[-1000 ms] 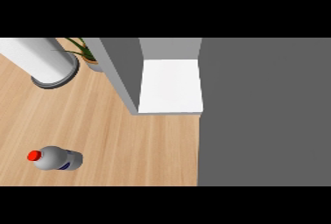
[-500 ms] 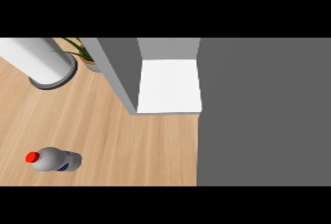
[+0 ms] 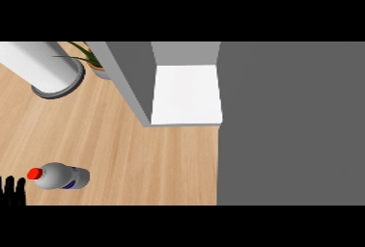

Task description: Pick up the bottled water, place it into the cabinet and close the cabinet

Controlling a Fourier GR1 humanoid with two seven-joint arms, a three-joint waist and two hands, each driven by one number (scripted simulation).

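The bottled water, clear with a red cap and a blue label, stands on the wooden counter at the lower left. Black fingertips of my left hand poke up at the lower left edge, just left of the bottle and apart from it; they look straight. The open cabinet shows a white shelf between grey walls in the upper middle, with its grey door filling the right side. My right hand does not show.
A white cylinder on a grey base stands at the upper left. Green plant leaves show beside it, against the cabinet's left wall.
The fingertips of my left hand have come into view at the lower left edge beside the bottle. The bottle and the cabinet have not moved.
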